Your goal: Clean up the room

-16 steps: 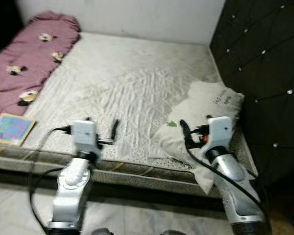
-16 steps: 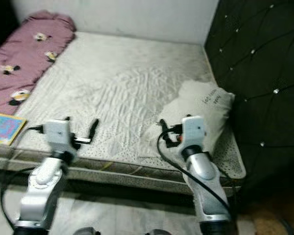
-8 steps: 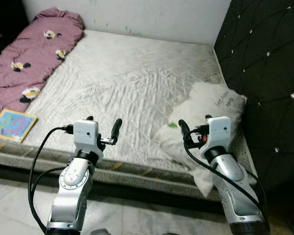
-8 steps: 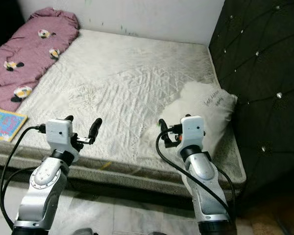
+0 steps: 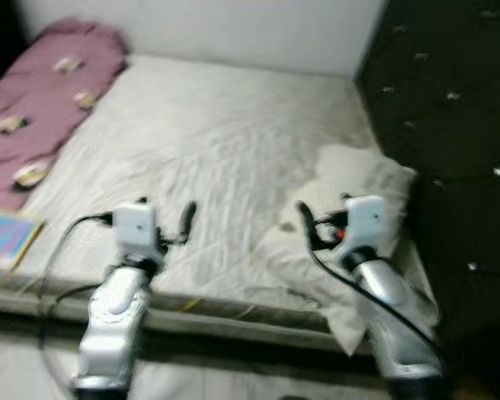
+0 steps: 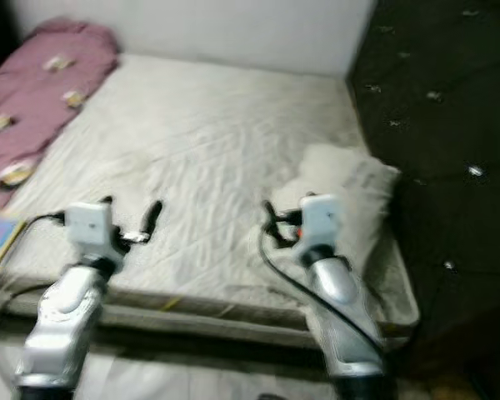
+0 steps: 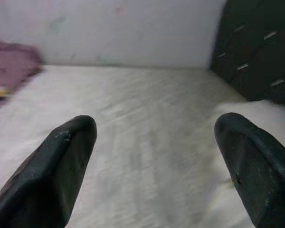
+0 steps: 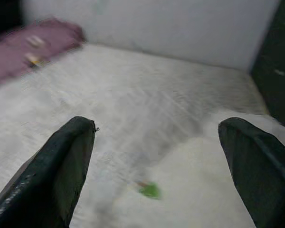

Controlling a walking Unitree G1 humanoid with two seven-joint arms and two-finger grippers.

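Pillow (image 5: pixel 354 196) lies at the mattress's (image 5: pixel 208 133) near right corner, against the dark tufted headboard (image 5: pixel 450 125), its long axis running from the bed's front edge back toward the headboard. It sits just ahead of the right gripper (image 8: pixel 154 156), far nearer than the left gripper (image 7: pixel 152 152). Both grippers hover with fingers spread wide, holding nothing. The pillow looks white, crumpled and soft, with a small green mark (image 8: pixel 149 190).

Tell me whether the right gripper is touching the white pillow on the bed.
Apart. In the right wrist view the right gripper has both black fingers spread wide in the air, with the white pillow lying below and beyond them, nothing between them.
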